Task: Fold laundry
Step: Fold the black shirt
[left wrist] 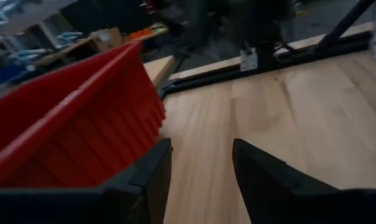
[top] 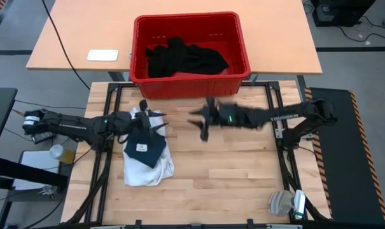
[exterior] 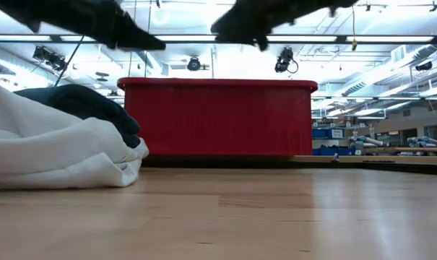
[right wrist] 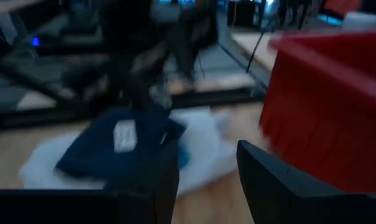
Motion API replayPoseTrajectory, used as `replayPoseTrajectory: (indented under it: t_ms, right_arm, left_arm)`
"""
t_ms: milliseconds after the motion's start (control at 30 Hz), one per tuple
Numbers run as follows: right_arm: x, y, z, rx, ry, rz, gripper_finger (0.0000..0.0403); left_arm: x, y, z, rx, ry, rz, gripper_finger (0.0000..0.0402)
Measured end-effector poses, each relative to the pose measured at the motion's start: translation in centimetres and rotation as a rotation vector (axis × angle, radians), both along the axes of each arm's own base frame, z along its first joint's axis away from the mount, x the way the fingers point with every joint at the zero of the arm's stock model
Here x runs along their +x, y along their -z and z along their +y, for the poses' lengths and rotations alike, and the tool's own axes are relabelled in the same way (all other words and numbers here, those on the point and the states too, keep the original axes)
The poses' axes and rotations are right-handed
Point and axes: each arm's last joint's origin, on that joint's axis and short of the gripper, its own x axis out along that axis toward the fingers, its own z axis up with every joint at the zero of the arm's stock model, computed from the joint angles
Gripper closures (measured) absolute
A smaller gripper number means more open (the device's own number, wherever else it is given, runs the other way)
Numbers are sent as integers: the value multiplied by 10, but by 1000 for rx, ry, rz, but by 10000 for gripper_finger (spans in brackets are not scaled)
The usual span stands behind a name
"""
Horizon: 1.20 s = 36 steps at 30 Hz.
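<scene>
On the wooden table [top: 230,172] we see a white shirt [top: 144,170] lying crumpled on the left half, with a dark navy garment [top: 146,143] folded on top of it, a small white label showing on the dark cloth. In the right wrist view we make out a bright blue piece [right wrist: 183,157] at the edge of that dark garment, against the white cloth. More black garments [top: 186,58] lie heaped inside the red crate [top: 242,48], which sits at the table's far edge, spanning onto a second lighter table [top: 84,32] behind.

The left arm reaches in from the left side, stretched nearly level, and its left gripper [top: 155,124] hangs above the far end of the pile. In its wrist view the two fingers [left wrist: 144,177] stand apart with bare wood between them and nothing held.

The right arm comes in from the right, bent at the elbow, its right gripper [top: 203,127] raised over bare table near the middle, in front of the crate. Its fingers [right wrist: 271,180] also stand apart, empty, facing the pile.

In the low view both grippers sit high above the tabletop, clear of the cloth. A white flat object [top: 102,55] lies on the lighter table.
</scene>
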Motion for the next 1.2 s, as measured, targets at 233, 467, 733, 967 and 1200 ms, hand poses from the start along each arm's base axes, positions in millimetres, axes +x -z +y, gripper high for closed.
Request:
replayPoseTrajectory:
  t_ms: [233, 467, 733, 967, 1200]
  right_arm:
    - [3, -50, -88, -54, 98, -73, 236]
    - [0, -53, -177, -40, 204, -24, 236]
    - [12, -28, -268, -2, 239, 58, 229]
    - [24, -4, -328, -65, 243, 98, 170]
    - [38, 63, -367, 73, 283, 218, 61]
  left_arm:
    - [-1, 3, 35, -76, 52, -105, 231]
    - [-10, -1, 66, -19, -137, -133, 231]
    - [-16, 1, 79, -22, -225, -120, 231]
    - [-15, -6, 78, 60, -159, -159, 231]
    - [-16, 0, 79, 86, -165, -88, 230]
